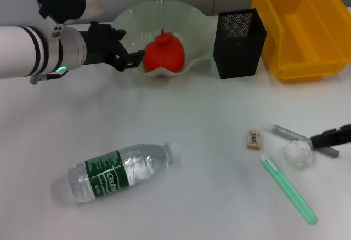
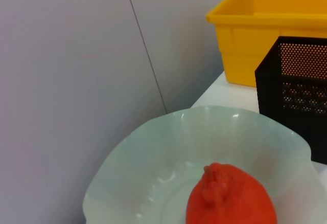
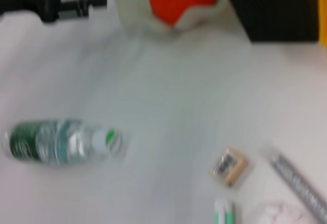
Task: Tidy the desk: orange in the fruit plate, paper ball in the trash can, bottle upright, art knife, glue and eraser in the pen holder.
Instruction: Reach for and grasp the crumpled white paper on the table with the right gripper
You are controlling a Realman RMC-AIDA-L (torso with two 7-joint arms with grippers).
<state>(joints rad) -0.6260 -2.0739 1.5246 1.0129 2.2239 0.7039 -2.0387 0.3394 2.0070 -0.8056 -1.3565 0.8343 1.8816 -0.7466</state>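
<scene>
The orange rests in the pale-green fruit plate. My left gripper is open just left of it, at the plate's rim. The bottle lies on its side at front left. Right of centre lie the eraser, the paper ball, a green stick and a grey stick; which is the art knife and which the glue I cannot tell. My right gripper reaches in from the right edge, close above the paper ball. The pen holder stands beside the plate.
The yellow trash can stands at the back right, against the pen holder's right side. A grey wall runs close behind the plate. Bare white table lies between the bottle and the plate.
</scene>
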